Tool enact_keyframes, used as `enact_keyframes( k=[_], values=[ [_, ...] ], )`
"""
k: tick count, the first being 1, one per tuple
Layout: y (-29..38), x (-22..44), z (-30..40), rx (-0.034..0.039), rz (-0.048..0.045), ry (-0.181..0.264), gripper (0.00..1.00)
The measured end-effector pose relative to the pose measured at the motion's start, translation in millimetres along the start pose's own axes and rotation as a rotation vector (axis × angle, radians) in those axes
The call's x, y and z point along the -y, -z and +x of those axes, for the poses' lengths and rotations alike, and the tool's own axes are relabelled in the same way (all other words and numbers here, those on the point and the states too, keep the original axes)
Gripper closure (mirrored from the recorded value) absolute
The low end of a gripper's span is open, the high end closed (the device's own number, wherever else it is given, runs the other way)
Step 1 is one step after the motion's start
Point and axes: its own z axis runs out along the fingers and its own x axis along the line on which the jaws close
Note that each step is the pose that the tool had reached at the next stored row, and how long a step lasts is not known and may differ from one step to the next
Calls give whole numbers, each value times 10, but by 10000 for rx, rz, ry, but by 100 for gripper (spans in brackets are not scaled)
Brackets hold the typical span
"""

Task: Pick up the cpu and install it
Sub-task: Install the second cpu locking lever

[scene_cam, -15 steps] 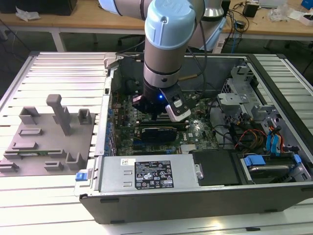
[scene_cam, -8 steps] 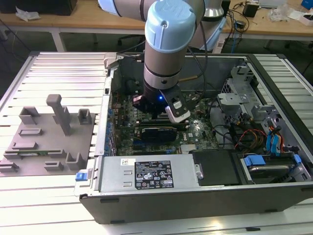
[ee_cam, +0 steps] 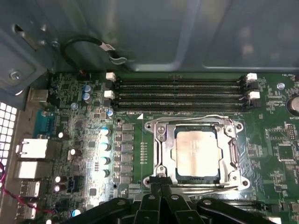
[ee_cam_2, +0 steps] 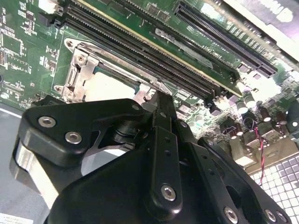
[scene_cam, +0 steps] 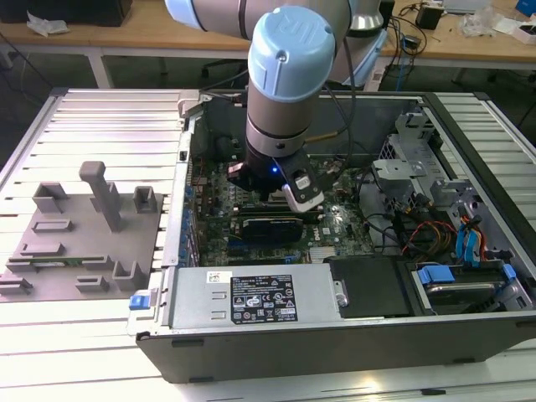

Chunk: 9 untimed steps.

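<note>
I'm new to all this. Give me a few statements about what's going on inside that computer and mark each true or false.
1. The cpu lies in the metal-framed socket on the motherboard. True.
2. The gripper is down inside the open computer case. True.
3. The cpu rests on the grey fixture plate outside the case. False: it sits in the socket.
4. The long memory slots beside the socket hold memory sticks. False: they look empty in both wrist views.
5. The arm reaches down over the motherboard. True.
</note>
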Motion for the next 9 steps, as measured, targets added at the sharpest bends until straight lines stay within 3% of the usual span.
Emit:
enact_keyframes(
  k=[9],
  values=[
    [-8, 18, -4, -2, -27, 1, 89]
  ],
)
